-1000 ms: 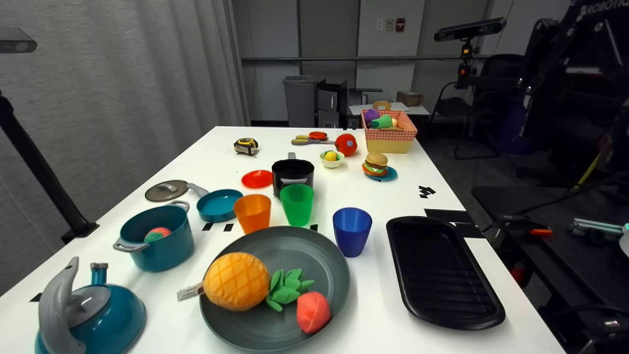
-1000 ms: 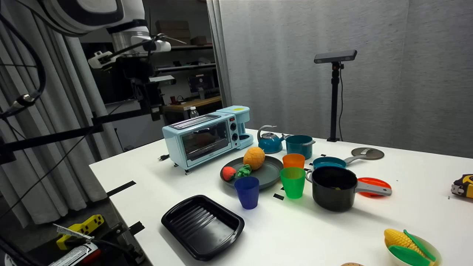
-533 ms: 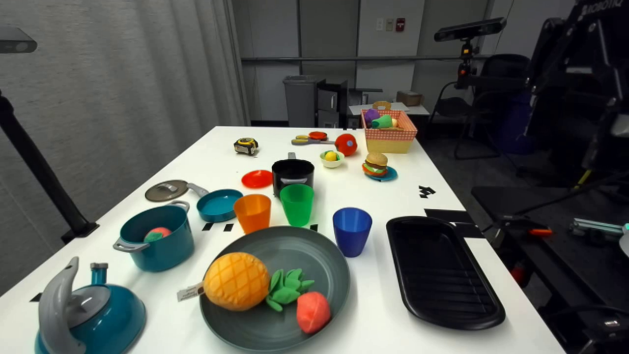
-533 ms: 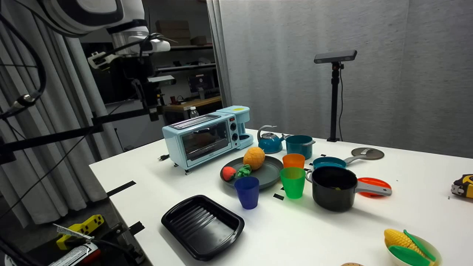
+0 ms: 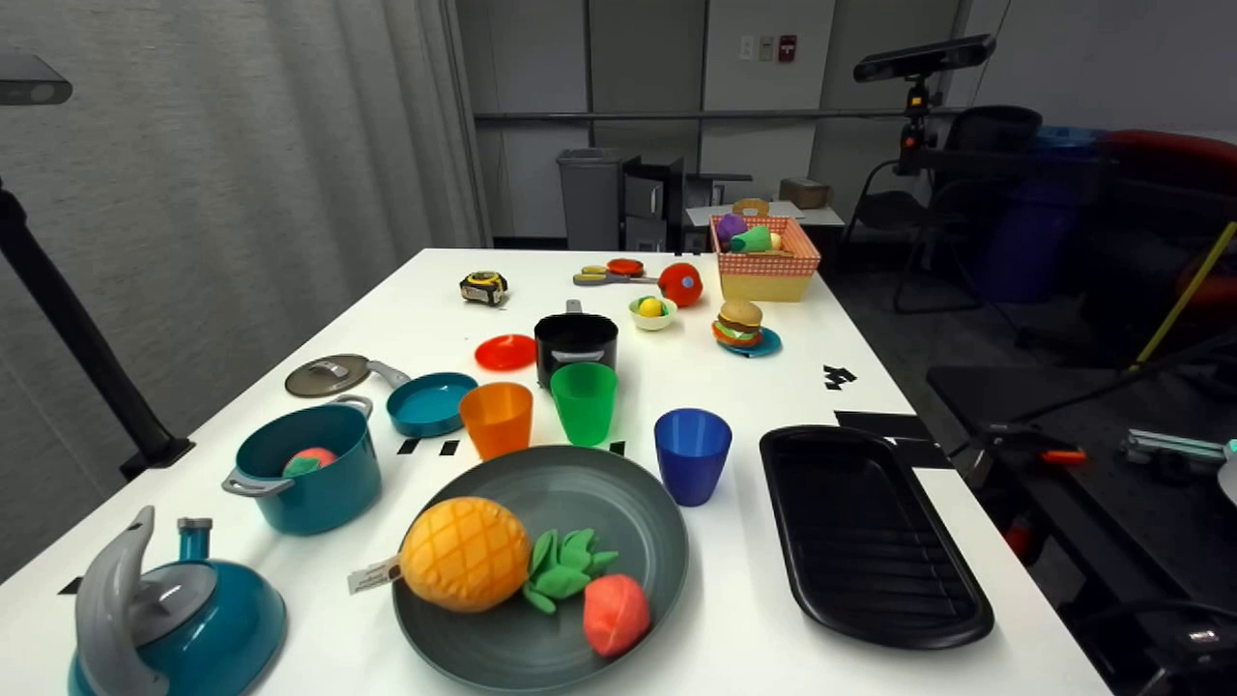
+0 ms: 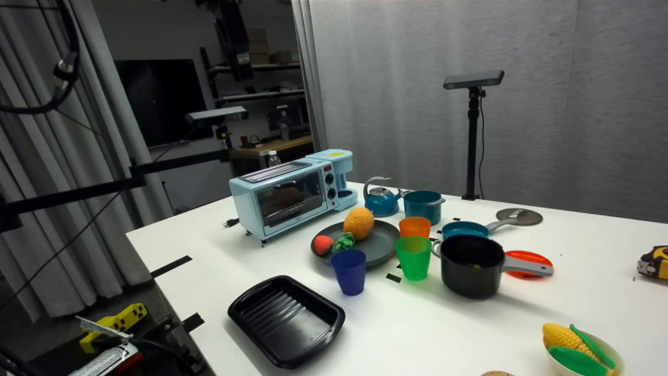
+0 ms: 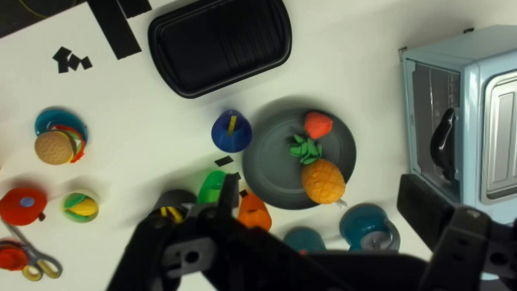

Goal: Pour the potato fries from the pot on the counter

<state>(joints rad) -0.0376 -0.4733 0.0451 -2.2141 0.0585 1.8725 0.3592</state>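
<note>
We look across a white tabletop point(image 5: 734, 580) that spans the lower part of both exterior views. Left of centre in an exterior view we find a light blue toaster oven point(image 6: 292, 193), which also fills the right edge of the wrist view. A ribbed black tray point(image 5: 860, 522) lies at the lower right of an exterior view, with a round gray plate point(image 5: 599, 483) to its left, near the bottom of the frame. Above and right of centre there we see a gingham-lined basket point(image 5: 768, 285), and at the lower left a teal pot point(image 5: 333, 493) with a teal kettle point(image 5: 213, 619) nearer the corner. The black pot point(image 6: 469, 279) stands upright on the tabletop, right of centre in an exterior view, its gray handle point(image 6: 527, 267) pointing toward the right edge; in the wrist view we catch it at the lower left, partly hidden. The plate carries a plush pineapple point(image 5: 466, 554). Along the bottom of the wrist view we see the fingers point(image 7: 424, 212) spread wide apart, one near the middle and one at the right. Just left of the black pot comes a green cup point(image 6: 414, 259), and farther left a blue cup point(image 6: 349, 272). Smallest, we make out yellow fries point(image 7: 176, 214) inside the black pot.
</note>
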